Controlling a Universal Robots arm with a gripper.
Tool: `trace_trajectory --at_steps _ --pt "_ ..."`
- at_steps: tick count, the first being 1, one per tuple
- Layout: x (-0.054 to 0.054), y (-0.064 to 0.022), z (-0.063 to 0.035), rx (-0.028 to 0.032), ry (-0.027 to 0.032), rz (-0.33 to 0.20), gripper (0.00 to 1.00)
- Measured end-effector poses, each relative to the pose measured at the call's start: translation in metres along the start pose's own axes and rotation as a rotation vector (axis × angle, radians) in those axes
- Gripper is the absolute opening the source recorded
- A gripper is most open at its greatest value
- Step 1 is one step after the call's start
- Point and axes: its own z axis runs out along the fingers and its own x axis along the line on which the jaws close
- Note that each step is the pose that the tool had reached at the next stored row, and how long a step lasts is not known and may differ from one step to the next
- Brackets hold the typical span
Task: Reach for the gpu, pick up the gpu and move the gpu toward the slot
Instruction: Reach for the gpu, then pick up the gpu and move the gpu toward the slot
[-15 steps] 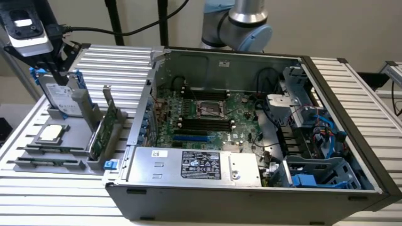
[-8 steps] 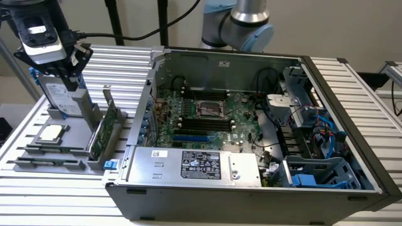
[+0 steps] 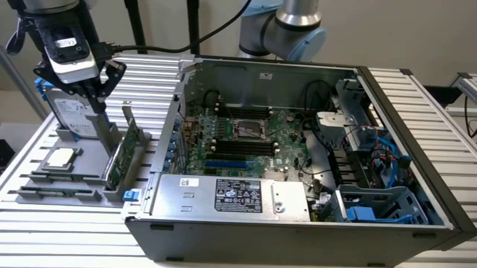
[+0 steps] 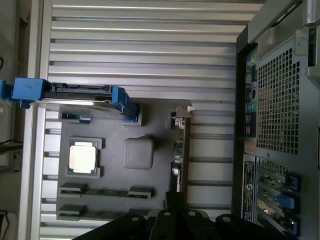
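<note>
Reach incomplete: my hand [image 3: 98,106], its spread indiscernible, hangs above the gpu [image 3: 125,149], which stands ungrasped on edge in the grey holder [image 3: 89,167] beside the computer case [image 3: 298,240]; pickup and transfer outstanding.

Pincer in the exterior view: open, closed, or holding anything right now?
Pincer: cannot be told whether open or closed; it is above the tray, near the gpu standing in it.

A thin green circuit-board gpu [image 3: 122,153] with a silver end bracket stands on edge in a grey holder tray [image 3: 75,182].
</note>
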Motion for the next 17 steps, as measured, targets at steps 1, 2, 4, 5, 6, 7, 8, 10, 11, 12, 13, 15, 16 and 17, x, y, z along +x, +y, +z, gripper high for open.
trace_trajectory --at_steps 1,2,4,5,6,7,8,10,11,12,13,15,16,17 --pt "-0.0009 0.0000 0.0002 0.0007 -0.0001 0.001 0.11" --pt "-0.0010 0.0000 0.0003 0.0006 -0.0001 0.001 0.11" --pt "-0.0010 0.0000 0.0003 0.0007 -0.0001 0.001 0.11" --pt "-0.0010 0.0000 0.0003 0.0007 -0.0001 0.001 0.11" --pt "-0.0011 0.0000 0.0003 0.0007 -0.0001 0.001 0.11" --pt "-0.0011 0.0000 0.0002 0.0008 0.0000 0.001 0.11" --pt "-0.0011 0.0000 0.0002 0.0007 0.0000 0.001 0.11" --pt "-0.0011 0.0000 0.0003 0.0007 -0.0001 0.001 0.11" --pt "-0.0011 0.0000 0.0003 0.0006 -0.0001 0.001 0.11" --pt "-0.0011 0.0000 0.0003 0.0006 -0.0001 0.001 0.11" --pt "-0.0011 0.0000 0.0003 0.0006 -0.0001 0.001 0.11" --pt "-0.0011 0.0000 0.0003 0.0006 -0.0001 0.001 0.11" --pt "-0.0011 0.0000 0.0003 0.0006 -0.0001 0.001 0.11" --pt "-0.0011 0.0000 0.0003 0.0006 -0.0001 0.001 0.11"
